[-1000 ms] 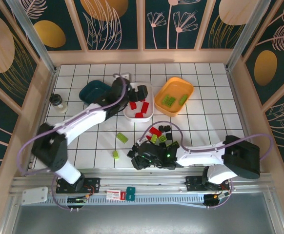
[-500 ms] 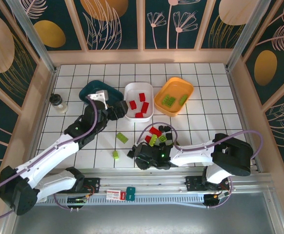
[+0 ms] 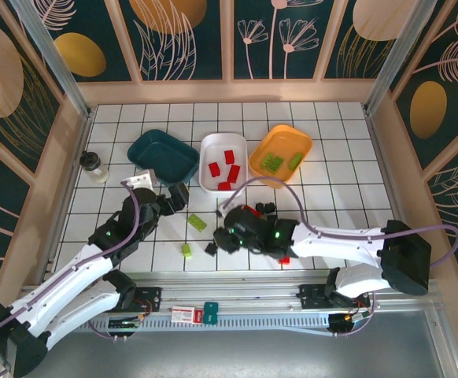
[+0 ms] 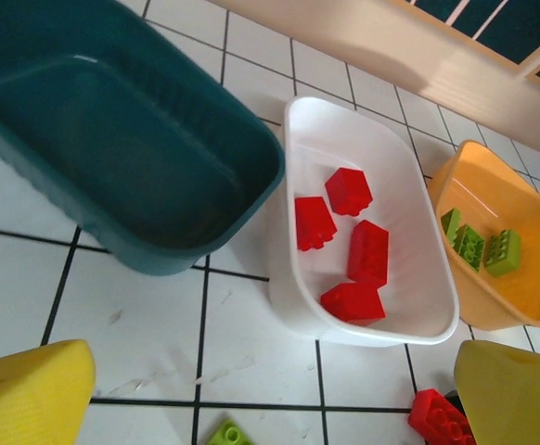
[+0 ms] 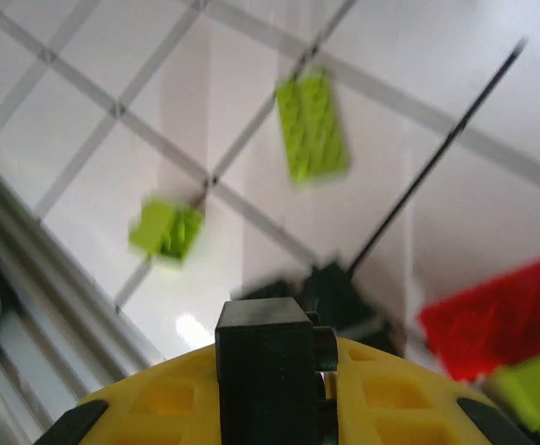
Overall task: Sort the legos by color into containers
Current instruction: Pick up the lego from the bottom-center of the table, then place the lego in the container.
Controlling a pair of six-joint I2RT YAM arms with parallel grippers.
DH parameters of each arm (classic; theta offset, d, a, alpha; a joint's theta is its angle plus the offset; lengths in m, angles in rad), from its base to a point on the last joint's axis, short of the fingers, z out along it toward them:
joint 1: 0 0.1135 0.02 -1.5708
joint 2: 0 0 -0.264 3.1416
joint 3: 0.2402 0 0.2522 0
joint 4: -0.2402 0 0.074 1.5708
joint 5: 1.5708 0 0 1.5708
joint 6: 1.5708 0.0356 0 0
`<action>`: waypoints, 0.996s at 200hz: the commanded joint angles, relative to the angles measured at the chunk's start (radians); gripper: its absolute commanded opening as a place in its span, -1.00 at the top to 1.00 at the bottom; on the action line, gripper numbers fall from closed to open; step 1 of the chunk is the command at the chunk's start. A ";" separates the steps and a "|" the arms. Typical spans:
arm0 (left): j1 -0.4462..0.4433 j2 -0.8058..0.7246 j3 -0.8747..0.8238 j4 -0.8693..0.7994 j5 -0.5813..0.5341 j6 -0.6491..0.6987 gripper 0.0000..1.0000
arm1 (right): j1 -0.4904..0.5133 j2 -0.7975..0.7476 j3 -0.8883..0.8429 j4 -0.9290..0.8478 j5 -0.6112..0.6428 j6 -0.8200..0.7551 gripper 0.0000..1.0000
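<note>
Right wrist view: the right hand (image 3: 229,236) is clamped on a black brick (image 5: 263,362), pinched between its yellow fingers (image 5: 391,394) with the top of the brick standing proud of them. Below it, on the tabletop (image 5: 94,120), lie a flat lime plate (image 5: 312,125), a small lime brick (image 5: 166,229), another black piece (image 5: 340,292) and a red brick (image 5: 502,311), all blurred.

The left hand (image 4: 270,408) hangs with its fingers wide apart and nothing between them, facing the three tubs. The teal tub (image 4: 112,120) is bare inside, the white tub (image 4: 409,324) holds four red bricks (image 4: 367,252), and the orange tub (image 4: 520,306) holds lime bricks (image 4: 482,246).

The held brick is probably very light, hard and stiff, and in no danger of being crushed. The risk is its smooth plastic: so small a piece can twist or squirt out of a pinch. I judge the best hold to be across two flat opposite side walls, low and centred, never over the studs or a corner. The present grip looks square enough to carry it. Since the teal tub is the one without a colour, it is likely meant for the black bricks. The brick should be let go low over the tub floor, because a light, hard piece bounces.
</note>
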 commanded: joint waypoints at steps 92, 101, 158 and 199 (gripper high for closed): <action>0.003 -0.125 -0.090 -0.157 0.009 -0.109 -0.98 | -0.362 0.835 0.906 0.091 -0.391 -0.184 0.66; 0.002 -0.121 -0.090 -0.159 0.009 -0.109 -0.97 | -0.366 0.879 0.968 0.070 -0.393 -0.175 0.62; 0.003 -0.031 -0.056 -0.132 0.105 -0.040 -0.92 | -0.383 0.917 1.049 0.085 -0.350 -0.110 -0.23; -0.062 0.069 -0.039 -0.082 0.149 -0.023 -0.80 | -0.433 0.662 0.664 0.311 -0.298 -0.027 -0.29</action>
